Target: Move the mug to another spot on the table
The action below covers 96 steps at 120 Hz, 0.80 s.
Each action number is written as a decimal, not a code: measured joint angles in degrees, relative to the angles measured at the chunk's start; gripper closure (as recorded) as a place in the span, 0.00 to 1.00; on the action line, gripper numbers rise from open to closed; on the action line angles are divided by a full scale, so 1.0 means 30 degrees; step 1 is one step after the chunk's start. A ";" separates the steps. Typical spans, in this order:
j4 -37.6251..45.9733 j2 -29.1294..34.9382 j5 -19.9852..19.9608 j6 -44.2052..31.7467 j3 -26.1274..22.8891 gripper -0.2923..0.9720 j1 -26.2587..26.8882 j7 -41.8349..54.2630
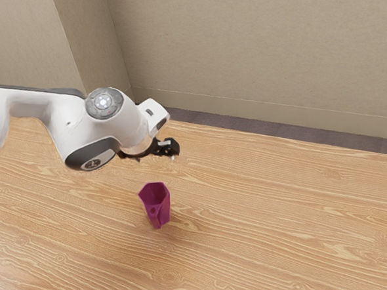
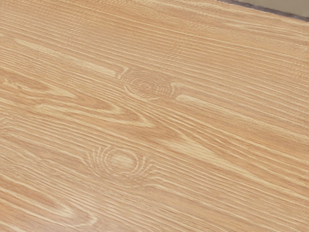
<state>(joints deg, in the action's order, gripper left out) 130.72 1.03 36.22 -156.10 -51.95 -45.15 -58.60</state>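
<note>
Just past the far side of the mug (image 1: 155, 201), the gripper (image 1: 169, 150) hangs above the table (image 1: 282, 199).
The purple mug stands upright, untouched; how far the gripper is open cannot be told.

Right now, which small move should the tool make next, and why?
Probably shift the tool until it is over the mug. In the exterior view the mug stands upright on the table, nothing touches it, and the tool is clearly apart from it, higher in the picture, so a grasp cannot start yet.

White arm (image 1: 80, 125) stretched in from the exterior view's left, black gripper (image 1: 168, 148) aloft at its end
</note>
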 joint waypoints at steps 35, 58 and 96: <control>-0.6469 -0.4294 -0.0923 0.4301 0.0158 0.23 -0.0410 0.3144; -1.0030 -0.4591 -0.2466 0.9854 -0.0147 0.23 0.0150 0.7396; -1.4777 -0.3559 -0.3737 1.6559 -0.2379 0.23 0.0460 1.4211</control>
<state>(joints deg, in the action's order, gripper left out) 86.39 -9.65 25.01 -106.43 -59.08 -43.77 -15.96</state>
